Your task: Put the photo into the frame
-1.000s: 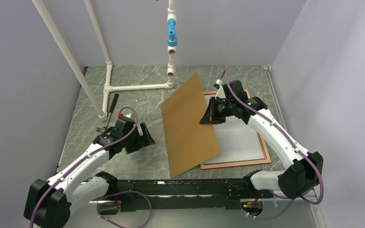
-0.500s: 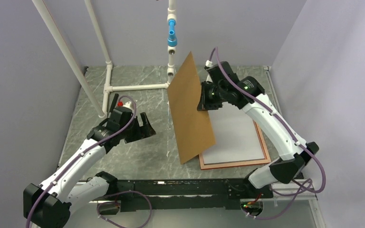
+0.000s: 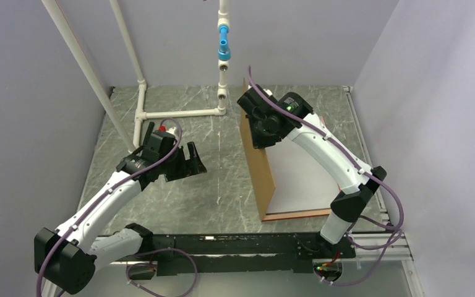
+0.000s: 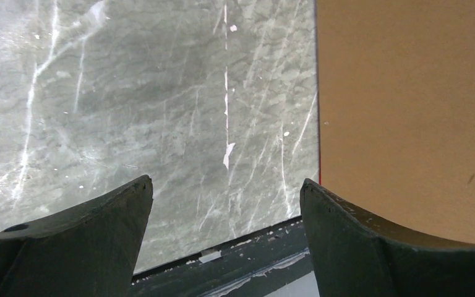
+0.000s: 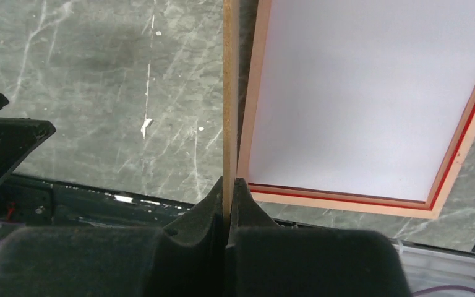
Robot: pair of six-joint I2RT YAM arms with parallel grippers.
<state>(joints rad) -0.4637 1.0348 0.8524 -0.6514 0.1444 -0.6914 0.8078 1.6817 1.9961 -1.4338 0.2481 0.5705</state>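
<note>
The frame (image 3: 297, 214) lies flat on the right of the table with its pale orange-wood side up and a red lip inside. Within it rests the photo (image 3: 300, 179), plain white face up. Along the frame's left side a brown backing board (image 3: 256, 161) stands nearly upright on its edge. My right gripper (image 3: 261, 127) is shut on the board's upper edge. In the right wrist view the gripper (image 5: 229, 182) pinches the thin board (image 5: 230, 93), with the frame (image 5: 255, 93) and photo (image 5: 371, 93) just to its right. My left gripper (image 3: 192, 162) hangs open left of the board, empty (image 4: 226, 192).
A white pipe stand (image 3: 179, 113) with a blue fitting (image 3: 224, 48) rises at the back of the marbled table (image 3: 210, 185). A black rail (image 3: 241, 244) runs along the near edge. Grey walls close in on both sides.
My right gripper has swung the backing board up from leaning over the table to standing almost upright, uncovering more of the white photo. The left arm has risen, still open.
</note>
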